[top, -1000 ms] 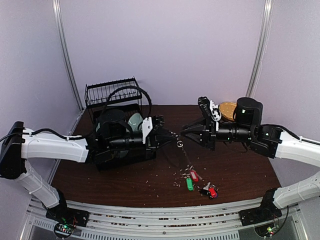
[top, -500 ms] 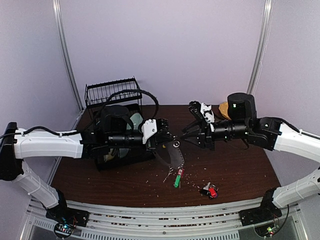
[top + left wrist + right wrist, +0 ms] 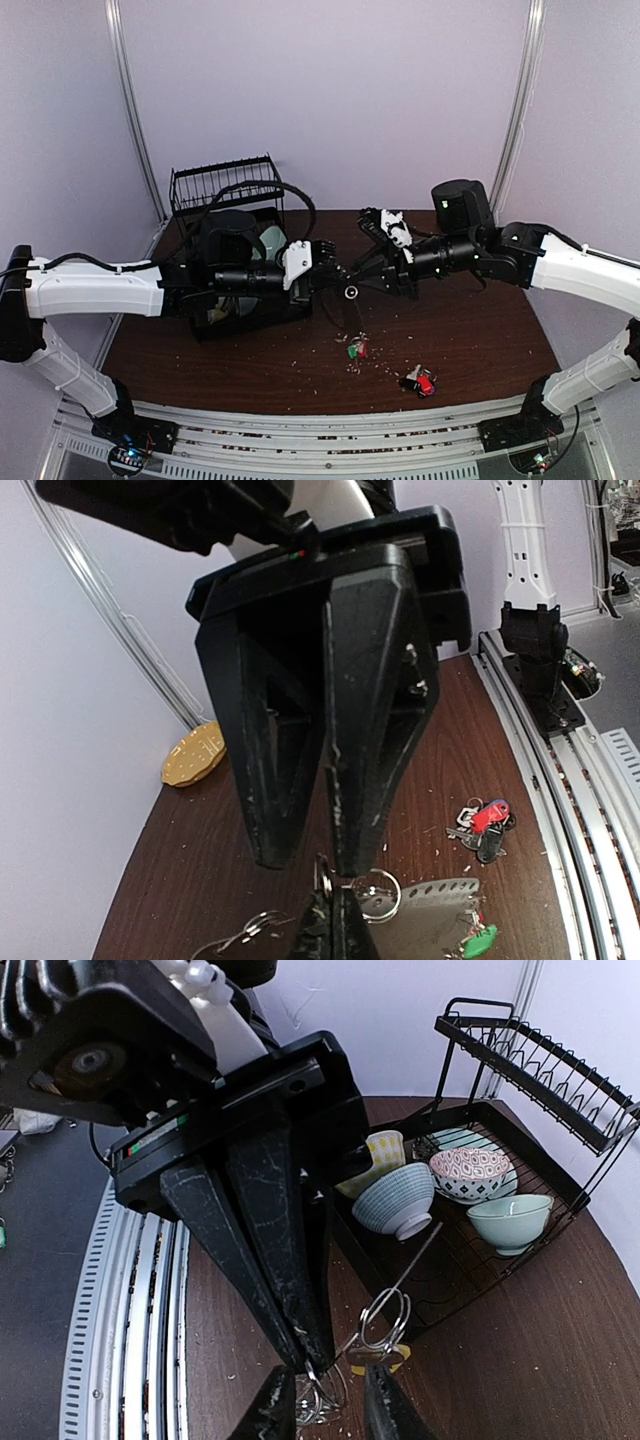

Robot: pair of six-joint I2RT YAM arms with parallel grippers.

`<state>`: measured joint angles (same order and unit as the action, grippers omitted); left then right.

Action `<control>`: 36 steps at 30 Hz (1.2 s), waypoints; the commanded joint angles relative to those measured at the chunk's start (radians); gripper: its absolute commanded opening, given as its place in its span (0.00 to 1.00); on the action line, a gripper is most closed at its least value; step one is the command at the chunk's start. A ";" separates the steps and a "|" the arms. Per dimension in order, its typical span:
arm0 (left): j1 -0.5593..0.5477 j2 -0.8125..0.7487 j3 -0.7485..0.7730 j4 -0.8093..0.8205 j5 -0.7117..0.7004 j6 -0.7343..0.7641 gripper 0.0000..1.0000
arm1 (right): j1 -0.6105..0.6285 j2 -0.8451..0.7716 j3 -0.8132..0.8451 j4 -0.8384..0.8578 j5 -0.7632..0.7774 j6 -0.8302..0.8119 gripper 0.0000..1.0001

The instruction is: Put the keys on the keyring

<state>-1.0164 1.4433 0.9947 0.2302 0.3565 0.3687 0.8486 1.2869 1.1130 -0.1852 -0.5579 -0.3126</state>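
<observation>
My left gripper (image 3: 338, 276) (image 3: 330, 932) is shut on the thin grey wire of the keyring (image 3: 328, 1396), held above the table. My right gripper (image 3: 358, 283) (image 3: 326, 1415) meets it tip to tip, its fingers a little apart with the wire loops between them. A small split ring (image 3: 351, 292) (image 3: 376, 892) (image 3: 385, 1318) hangs beside the tips, with a yellow tag (image 3: 378, 1358) under it. A green-tagged key (image 3: 354, 351) (image 3: 480, 942) with a red one hangs from the keyring above the table. A red and black key cluster (image 3: 420, 381) (image 3: 488, 822) lies further right.
A black dish rack (image 3: 222, 190) (image 3: 520, 1060) with bowls (image 3: 397, 1198) stands behind my left arm. A tan plate (image 3: 195, 760) lies at the back right. Crumbs dot the dark table (image 3: 470, 330). Metal rails (image 3: 330, 440) run along the near edge.
My right arm has moved left, and both grippers have met tip to tip. The green and red keys swung left and still hang below the grippers.
</observation>
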 commanded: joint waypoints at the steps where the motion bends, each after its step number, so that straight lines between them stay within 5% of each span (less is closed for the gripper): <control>1: -0.005 -0.035 0.014 0.090 0.047 0.000 0.00 | 0.004 -0.003 -0.011 0.007 0.016 -0.008 0.24; 22: -0.005 -0.027 0.011 0.100 0.098 -0.006 0.00 | 0.004 -0.046 -0.036 0.017 -0.044 -0.005 0.14; 28: -0.005 -0.029 0.021 0.086 0.110 -0.011 0.00 | 0.003 -0.034 -0.019 0.005 -0.095 0.002 0.00; 36: -0.005 -0.031 -0.002 0.132 0.142 -0.055 0.05 | 0.003 -0.092 -0.111 0.180 -0.139 0.075 0.00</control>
<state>-1.0119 1.4284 0.9878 0.2646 0.4568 0.3256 0.8501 1.2423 1.0382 -0.1421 -0.6327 -0.3038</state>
